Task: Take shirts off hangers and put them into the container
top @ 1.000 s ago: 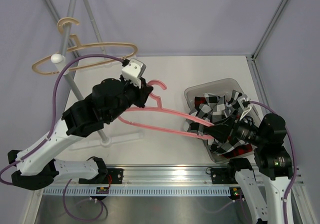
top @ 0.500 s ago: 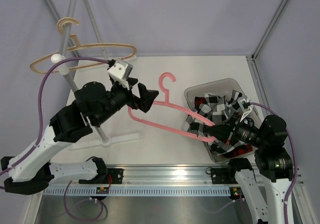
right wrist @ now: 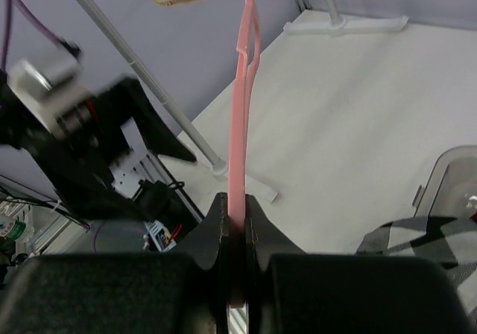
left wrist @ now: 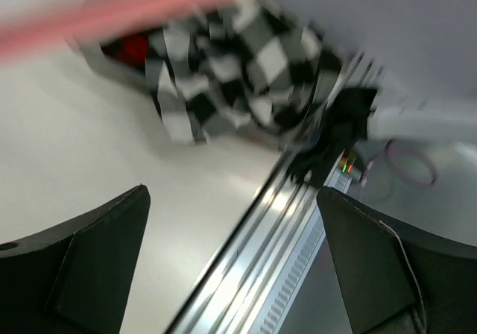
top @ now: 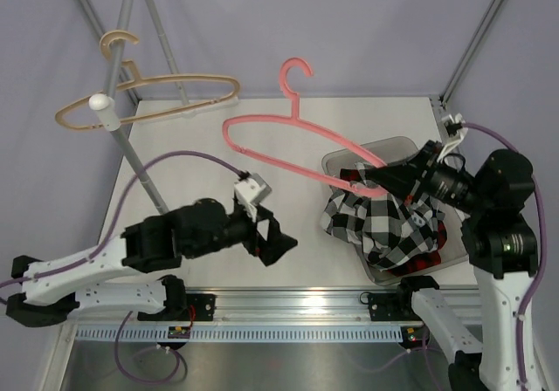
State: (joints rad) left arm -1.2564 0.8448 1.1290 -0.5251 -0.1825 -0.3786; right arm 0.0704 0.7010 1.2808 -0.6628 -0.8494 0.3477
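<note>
Weighing risks at this instant: right pincer is pressed together on one arm-end of the pink hanger, which juts out long toward the far left with its hook well away from the grip. I judge this a poor lever; so narrow a pinch at the tip could let the hanger swivel or slip if swung fast. Black-and-white shirt lies bunched in the container, but a fold hangs over the left rim on the worktop side; I cannot tell whether the gripped end is quite free of the cloth; if it is not, pulling away would drag the shirt out, and the overhanging fold might slide out under its own weight anyway. Red-and-black shirt shows beneath it, inside the tub at the near right. Left pincer is spread wide and empty, high over the worktop, left of the container; a dropped hanger might land on that arm. Beige hanger hangs bare on the rack pole at far left, well apart from the pink one — both shirts look off their hangers. Surface: plain white matt worktop; metal rail along the near edge. Room: pale lilac-grey walls; grey frame posts at the corners.
</note>
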